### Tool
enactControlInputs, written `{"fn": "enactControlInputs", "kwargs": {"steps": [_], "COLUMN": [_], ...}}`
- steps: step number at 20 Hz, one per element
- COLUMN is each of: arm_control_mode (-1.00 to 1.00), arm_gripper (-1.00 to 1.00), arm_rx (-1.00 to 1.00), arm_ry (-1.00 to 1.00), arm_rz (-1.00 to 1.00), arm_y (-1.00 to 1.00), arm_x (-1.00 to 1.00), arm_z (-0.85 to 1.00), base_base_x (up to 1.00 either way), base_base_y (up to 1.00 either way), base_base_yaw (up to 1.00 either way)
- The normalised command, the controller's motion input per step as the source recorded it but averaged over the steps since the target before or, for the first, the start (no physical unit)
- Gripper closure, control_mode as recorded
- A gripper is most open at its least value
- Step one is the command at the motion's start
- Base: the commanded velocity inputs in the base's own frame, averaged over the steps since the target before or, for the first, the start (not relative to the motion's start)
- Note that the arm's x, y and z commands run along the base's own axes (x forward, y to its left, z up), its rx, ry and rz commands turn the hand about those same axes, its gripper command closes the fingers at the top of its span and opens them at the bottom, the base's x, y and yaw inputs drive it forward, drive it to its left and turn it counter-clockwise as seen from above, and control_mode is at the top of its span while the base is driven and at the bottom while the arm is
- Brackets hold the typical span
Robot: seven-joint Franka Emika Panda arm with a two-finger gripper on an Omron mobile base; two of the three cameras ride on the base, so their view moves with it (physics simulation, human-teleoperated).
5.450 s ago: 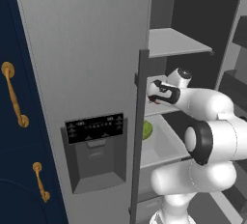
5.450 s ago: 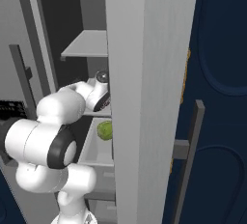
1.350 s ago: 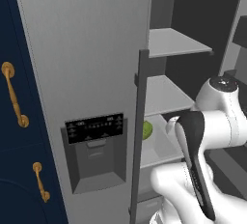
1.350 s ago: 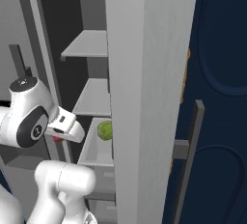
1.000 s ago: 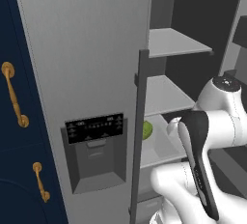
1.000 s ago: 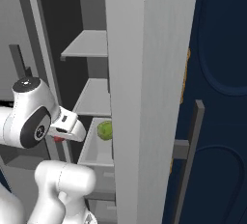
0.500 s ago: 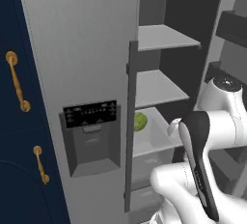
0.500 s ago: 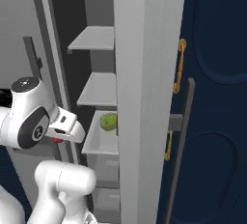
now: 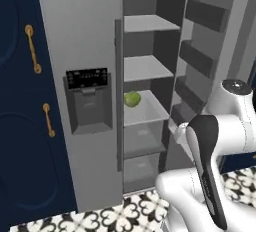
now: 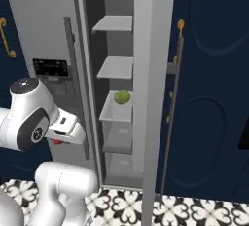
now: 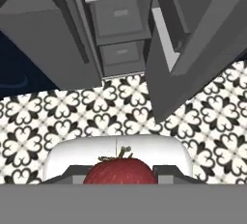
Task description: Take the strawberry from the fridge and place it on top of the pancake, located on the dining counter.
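Jaws of the gripper (image 11: 119, 177) pinch the strawberry (image 11: 120, 171) above patterned floor tiles (image 11: 62, 121), outside the open fridge (image 9: 87, 51); a green fruit (image 9: 132, 98) sits on its shelf (image 9: 147, 113).

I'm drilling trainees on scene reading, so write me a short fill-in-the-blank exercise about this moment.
1. In the hand view, the gripper holds the ____.
2. The fridge door stands ____.
3. The round fruit left on the fridge shelf is ____ in colour.
4. The floor below the hand has a black-and-white ____ pattern.

Missing words: strawberry; open; green; tile
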Motion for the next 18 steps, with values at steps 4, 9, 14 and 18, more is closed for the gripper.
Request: {"fn": "enactControlInputs", "kwargs": {"steps": [4,9,14,18], "arm_control_mode": [1.0,1.0,1.0,1.0], "arm_gripper": [1.0,1.0,1.0,1.0], "arm_rx": [0.0,0.0,0.0,0.0], "arm_ry": [0.0,0.0,0.0,0.0], "arm_rz": [0.0,0.0,0.0,0.0], "arm_y": [0.0,0.0,0.0,0.0], "arm_x": [0.0,0.0,0.0,0.0], "arm_z": [0.0,0.0,0.0,0.0], "base_base_x": [-1.0,-1.0,-1.0,-1.0], "base_base_y": [0.08,0.15,0.2,0.47], "base_base_yaw": [0.33,0.42,0.52,0.65]}}
